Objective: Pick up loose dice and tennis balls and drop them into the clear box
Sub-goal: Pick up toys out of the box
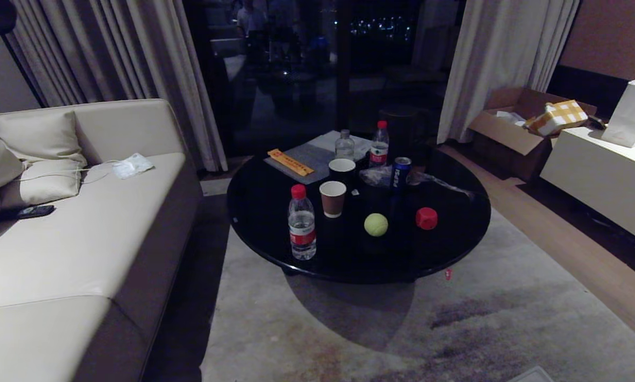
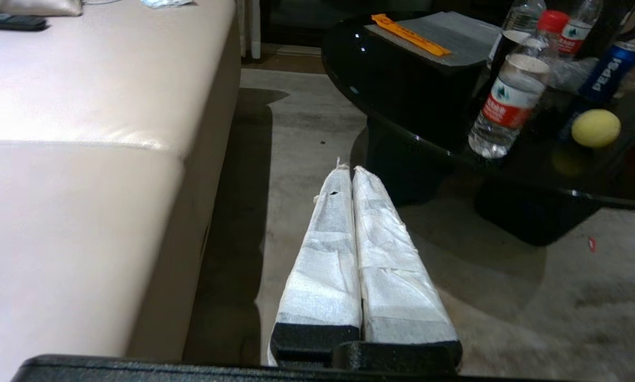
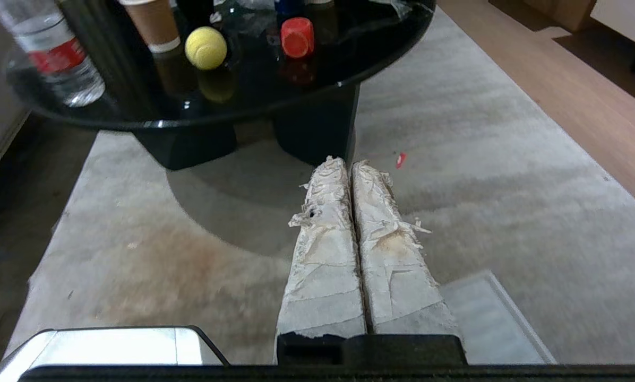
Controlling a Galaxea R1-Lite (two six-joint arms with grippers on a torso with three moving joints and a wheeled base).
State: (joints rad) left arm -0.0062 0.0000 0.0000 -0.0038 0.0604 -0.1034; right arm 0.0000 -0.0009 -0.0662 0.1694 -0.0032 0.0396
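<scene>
A yellow-green tennis ball (image 1: 376, 224) (image 3: 206, 48) (image 2: 595, 128) lies on the round black table (image 1: 445, 254), near its front edge. Just to its right sits a red die (image 1: 426, 218) (image 3: 297, 37). Both arms are parked low, short of the table and outside the head view. My left gripper (image 2: 349, 168) is shut and empty over the carpet between sofa and table. My right gripper (image 3: 348, 162) is shut and empty over the carpet before the table's foot. Crinkled clear plastic (image 1: 434, 180) lies behind the cola can; I cannot tell whether it is the clear box.
On the table stand water bottles (image 1: 302, 223), paper cups (image 1: 332, 198) and a cola can (image 1: 401, 171). A beige sofa (image 1: 73, 239) runs along the left. A small red cap (image 1: 448, 274) lies on the carpet, and a flat whitish panel (image 3: 487, 313) lies beside my right gripper.
</scene>
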